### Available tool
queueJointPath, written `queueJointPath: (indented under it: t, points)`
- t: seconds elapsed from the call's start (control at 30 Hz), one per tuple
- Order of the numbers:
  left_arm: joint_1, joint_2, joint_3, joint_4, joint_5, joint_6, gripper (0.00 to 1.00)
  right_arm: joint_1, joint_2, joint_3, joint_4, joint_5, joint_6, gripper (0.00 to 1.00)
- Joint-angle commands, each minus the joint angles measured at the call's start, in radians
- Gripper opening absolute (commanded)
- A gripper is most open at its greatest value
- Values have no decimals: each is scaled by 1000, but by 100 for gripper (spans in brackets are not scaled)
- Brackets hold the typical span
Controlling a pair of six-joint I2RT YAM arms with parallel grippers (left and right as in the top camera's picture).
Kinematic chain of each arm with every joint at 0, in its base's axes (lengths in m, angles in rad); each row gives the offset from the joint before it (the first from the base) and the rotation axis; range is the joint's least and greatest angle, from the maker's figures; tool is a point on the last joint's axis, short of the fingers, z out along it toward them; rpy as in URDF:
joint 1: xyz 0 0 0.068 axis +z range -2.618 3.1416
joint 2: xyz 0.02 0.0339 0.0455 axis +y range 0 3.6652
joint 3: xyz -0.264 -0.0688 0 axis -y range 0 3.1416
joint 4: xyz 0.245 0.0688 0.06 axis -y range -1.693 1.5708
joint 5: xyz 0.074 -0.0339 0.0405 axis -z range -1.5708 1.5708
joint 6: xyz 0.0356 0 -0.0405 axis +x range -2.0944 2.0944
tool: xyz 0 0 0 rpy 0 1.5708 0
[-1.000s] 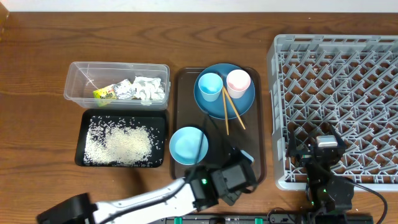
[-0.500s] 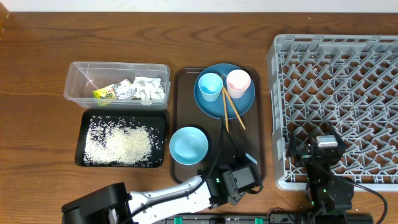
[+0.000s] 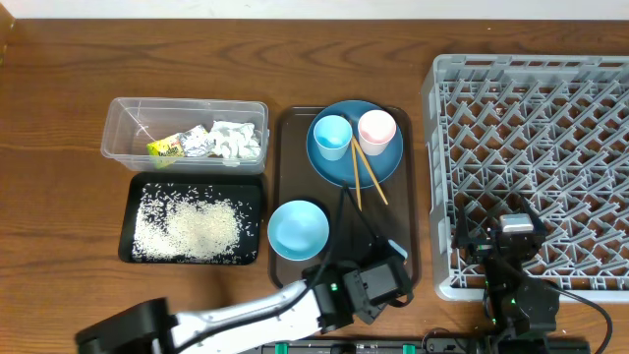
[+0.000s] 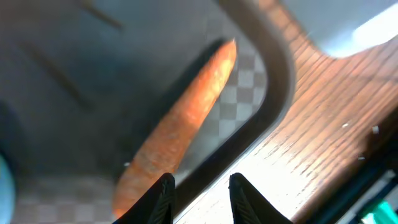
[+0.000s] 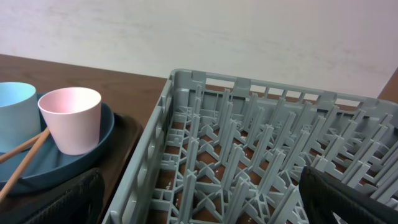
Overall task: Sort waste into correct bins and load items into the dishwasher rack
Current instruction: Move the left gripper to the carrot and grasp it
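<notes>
Since a second ago the left gripper has eased toward the near rim of the dark brown serving tray, jaws slightly parted, empty. The small orange carrot lies diagonally in its corner, seemingly just ahead of the fingertips, tip toward the rim. The right gripper gapes wide

Left hand low over near corner of brown tray, beside bowl

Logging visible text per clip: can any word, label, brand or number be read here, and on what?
No legible text in any view.
Small yellow-green wrapper in the clear plastic rectangular tub: any print is too small to read.
Large grey plastic lattice rack, dark brown serving tray: no markings visible.
</notes>
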Motion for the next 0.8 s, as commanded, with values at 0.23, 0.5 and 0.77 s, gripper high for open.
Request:
queueJointPath:
  t: [0.23, 0.5, 0.77]
  points:
    - [0, -26, 18, 2, -144, 89, 36, 2, -1, -2, -3, 7, 8, 99]
    - [0, 138, 13, 43, -162, 140, 56, 2, -2, -2, -3, 7, 8, 99]
    - [0, 183, 13, 69, -163, 140, 55, 2, -2, -2, -2, 7, 8, 99]
